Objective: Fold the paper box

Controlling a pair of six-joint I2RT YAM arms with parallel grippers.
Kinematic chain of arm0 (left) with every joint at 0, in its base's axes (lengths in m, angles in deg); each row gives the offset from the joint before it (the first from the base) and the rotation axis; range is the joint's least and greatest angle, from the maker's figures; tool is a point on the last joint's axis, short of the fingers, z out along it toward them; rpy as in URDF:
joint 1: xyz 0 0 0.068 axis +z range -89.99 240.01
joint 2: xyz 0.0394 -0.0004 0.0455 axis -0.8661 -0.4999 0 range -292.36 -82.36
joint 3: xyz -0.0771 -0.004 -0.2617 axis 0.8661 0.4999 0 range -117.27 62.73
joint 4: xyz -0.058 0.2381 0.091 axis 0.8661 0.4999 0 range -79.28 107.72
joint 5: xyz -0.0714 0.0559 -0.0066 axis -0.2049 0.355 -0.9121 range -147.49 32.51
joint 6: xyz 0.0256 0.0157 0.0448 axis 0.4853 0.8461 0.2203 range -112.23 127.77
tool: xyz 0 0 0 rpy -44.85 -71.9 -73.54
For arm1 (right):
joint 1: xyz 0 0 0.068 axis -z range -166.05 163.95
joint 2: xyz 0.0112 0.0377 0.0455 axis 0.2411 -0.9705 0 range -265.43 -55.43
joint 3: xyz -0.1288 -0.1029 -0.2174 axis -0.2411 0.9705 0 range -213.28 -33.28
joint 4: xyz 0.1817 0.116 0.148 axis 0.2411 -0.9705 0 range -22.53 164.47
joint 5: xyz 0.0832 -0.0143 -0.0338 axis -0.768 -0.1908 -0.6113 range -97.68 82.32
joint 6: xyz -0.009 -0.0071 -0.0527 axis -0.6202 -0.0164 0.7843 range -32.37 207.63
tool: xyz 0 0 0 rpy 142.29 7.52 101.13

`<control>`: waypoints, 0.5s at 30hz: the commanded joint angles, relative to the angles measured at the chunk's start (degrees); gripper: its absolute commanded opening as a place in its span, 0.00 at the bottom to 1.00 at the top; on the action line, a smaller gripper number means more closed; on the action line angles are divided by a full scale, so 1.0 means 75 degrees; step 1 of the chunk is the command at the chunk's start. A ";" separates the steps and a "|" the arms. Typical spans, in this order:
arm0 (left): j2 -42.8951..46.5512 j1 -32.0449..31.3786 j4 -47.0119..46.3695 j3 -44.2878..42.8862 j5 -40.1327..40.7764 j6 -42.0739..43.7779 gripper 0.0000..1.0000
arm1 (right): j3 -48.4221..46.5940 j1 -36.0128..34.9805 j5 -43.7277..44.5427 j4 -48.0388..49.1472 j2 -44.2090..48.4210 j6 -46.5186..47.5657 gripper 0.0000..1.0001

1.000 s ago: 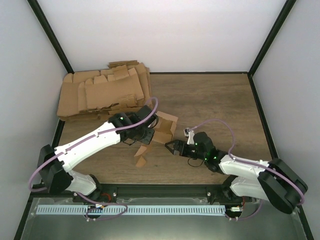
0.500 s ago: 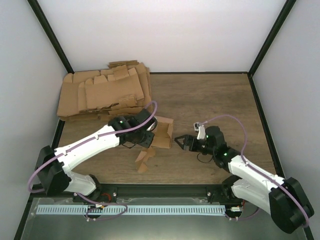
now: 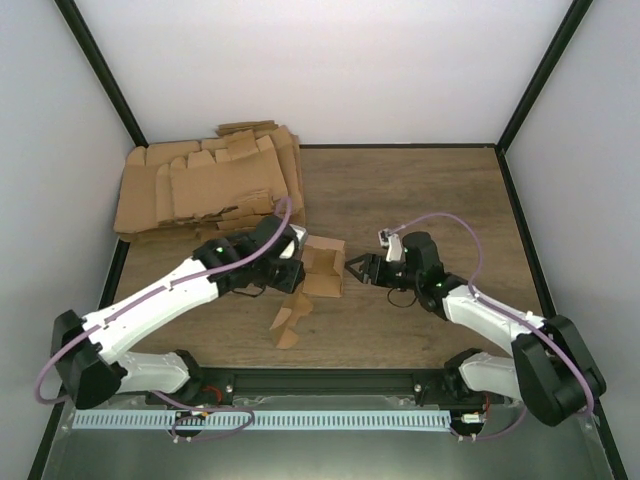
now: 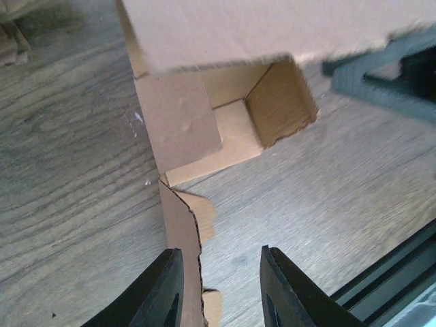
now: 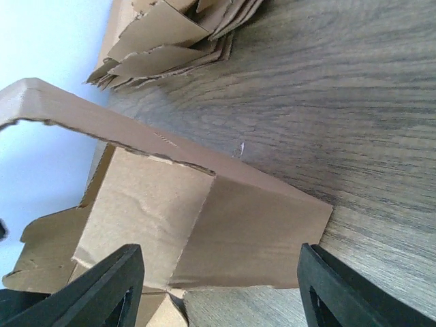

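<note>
The paper box (image 3: 322, 268) is a part-folded brown carton on the wooden table, with a loose flap (image 3: 285, 322) trailing toward the near edge. My left gripper (image 3: 290, 274) is at the box's left side and is open. In the left wrist view (image 4: 221, 286) the flap's standing edge (image 4: 178, 231) lies between the jaws beside the left finger, and the box's open cavity (image 4: 272, 102) is beyond. My right gripper (image 3: 357, 270) is part open at the box's right side. In the right wrist view (image 5: 221, 286) a box panel (image 5: 225, 231) lies just ahead of it.
A big untidy pile of flat cardboard blanks (image 3: 205, 185) lies at the back left and also shows in the right wrist view (image 5: 177, 34). The black frame rail (image 3: 320, 378) runs along the near edge. White walls enclose the table.
My right gripper has risen from the near side to sit level with the box's right side. My left arm has shifted a little to the left, and the box has barely moved.
</note>
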 commanded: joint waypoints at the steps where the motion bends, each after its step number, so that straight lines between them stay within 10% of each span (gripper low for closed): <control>1: 0.0535 0.0380 -0.0445 -0.0004 -0.0539 -0.0163 0.36 | -0.0439 0.0047 -0.0329 0.0363 -0.0318 0.0140 0.64; 5: 0.1066 0.0981 -0.0742 0.0234 -0.1050 -0.0236 0.38 | -0.0437 0.0047 -0.0279 0.0377 -0.0348 0.0216 0.64; 15: 0.1312 0.2774 -0.2029 0.0391 -0.2904 -0.0337 0.84 | -0.0693 0.0035 -0.0466 0.0455 -0.0858 0.0380 0.64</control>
